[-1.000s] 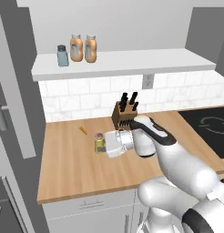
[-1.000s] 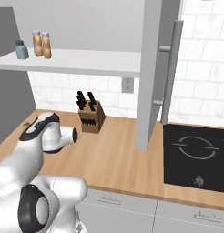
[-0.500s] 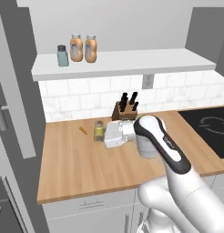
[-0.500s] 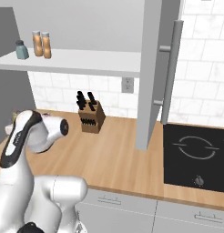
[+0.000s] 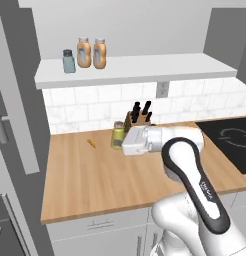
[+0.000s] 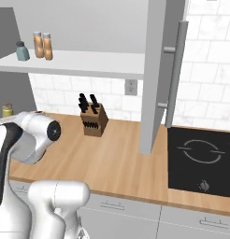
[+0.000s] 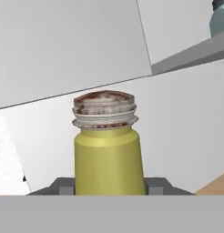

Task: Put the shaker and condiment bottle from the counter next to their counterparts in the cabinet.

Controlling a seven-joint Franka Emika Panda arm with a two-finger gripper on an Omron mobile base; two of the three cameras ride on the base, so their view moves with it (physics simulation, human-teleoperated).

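Shaker [image 7: 108,159] upright between gripper [image 7: 107,187] fingers, clamped, above counter [image 5: 95,175].

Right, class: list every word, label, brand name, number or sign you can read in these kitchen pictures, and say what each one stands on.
Readable words or numbers: none.
Robot arm: a line of small pale lettering runs along its dark strip, too blurred to read.
Stove top: curved white ring marks and one knob, no text.
Yellow-green shaker, held in the pincer: plain, no label.
Two orange bottles and blue-grey shaker on the shelf: no readable labels.
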